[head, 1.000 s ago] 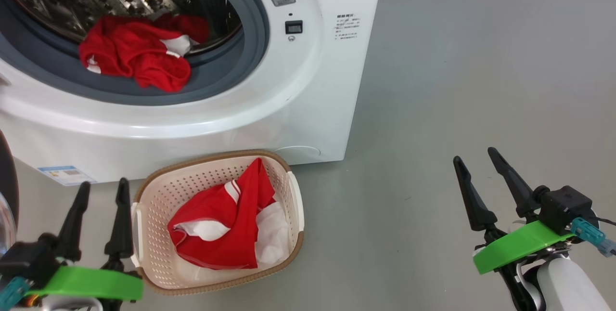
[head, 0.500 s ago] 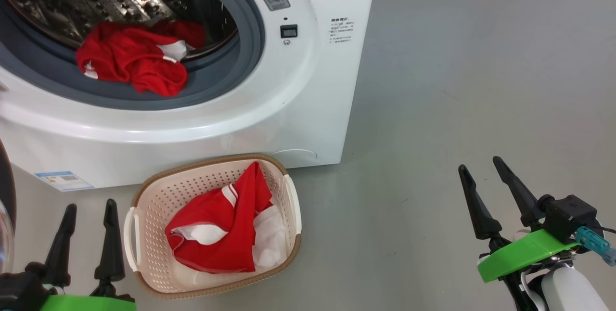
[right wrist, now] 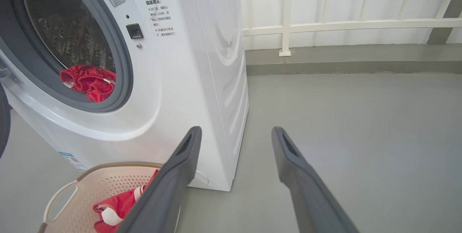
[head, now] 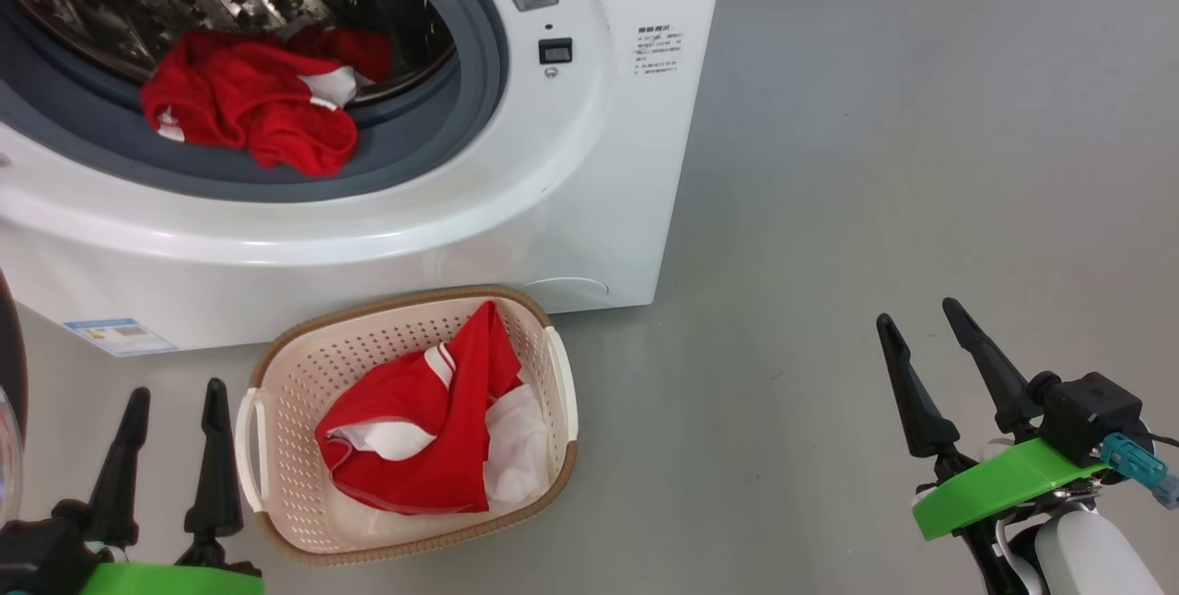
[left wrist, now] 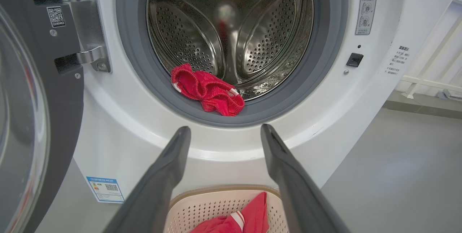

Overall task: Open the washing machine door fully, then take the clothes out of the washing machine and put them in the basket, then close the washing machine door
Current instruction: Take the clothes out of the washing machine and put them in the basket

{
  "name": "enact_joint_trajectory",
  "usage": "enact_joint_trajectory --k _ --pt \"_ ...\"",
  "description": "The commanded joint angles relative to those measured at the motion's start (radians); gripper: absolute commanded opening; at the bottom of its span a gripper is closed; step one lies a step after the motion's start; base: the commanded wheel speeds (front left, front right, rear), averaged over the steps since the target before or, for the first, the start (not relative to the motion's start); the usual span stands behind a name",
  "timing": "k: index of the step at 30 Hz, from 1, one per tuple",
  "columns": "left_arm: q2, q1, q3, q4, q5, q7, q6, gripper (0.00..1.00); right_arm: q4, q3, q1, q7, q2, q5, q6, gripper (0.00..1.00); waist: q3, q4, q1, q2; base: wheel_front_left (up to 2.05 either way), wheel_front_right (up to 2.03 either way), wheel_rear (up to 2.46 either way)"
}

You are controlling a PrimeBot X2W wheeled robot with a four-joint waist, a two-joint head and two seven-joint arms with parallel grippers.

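Note:
The white washing machine [head: 589, 171] stands with its door [left wrist: 25, 124] swung open to the left. A heap of red clothes [head: 249, 107] with white trim lies at the drum's front lip, also seen in the left wrist view [left wrist: 207, 90]. The cream basket [head: 304, 383] sits on the floor against the machine's front, with red and white clothes [head: 414, 429] in it. My left gripper [head: 177, 390] is open just left of the basket, pointing at the drum [left wrist: 224, 128]. My right gripper [head: 916, 311] is open and empty over bare floor to the right.
Grey floor [head: 921, 134] stretches to the right of the machine. A white railing [right wrist: 325, 23] runs along the wall behind it. A blue label [head: 120, 335] is stuck low on the machine's front, left of the basket.
My left gripper has barely moved, still open. The right gripper has sunk slightly. The clothes and basket have not moved.

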Motion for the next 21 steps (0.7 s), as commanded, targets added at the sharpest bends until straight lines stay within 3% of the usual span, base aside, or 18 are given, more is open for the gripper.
enact_joint_trajectory --k 1,10,21 --pt "0.019 -0.016 0.03 -0.017 0.0 -0.008 -0.003 1.0 -0.028 0.014 -0.001 -0.005 -0.004 0.005 0.002 1.0 0.005 0.0 0.0 0.0 0.0 0.0 0.0" --pt "0.053 -0.124 -0.033 0.095 -0.001 -0.008 -0.003 1.0 -0.035 0.01 -0.026 -0.005 0.012 0.001 0.002 1.0 0.055 -0.003 0.0 0.0 0.0 0.0 0.0" --pt "0.136 -0.45 -0.132 0.319 -0.019 0.024 -0.003 1.0 -0.046 0.012 -0.084 -0.005 0.038 -0.007 0.002 1.0 0.151 -0.028 0.0 0.0 0.0 0.0 0.0"
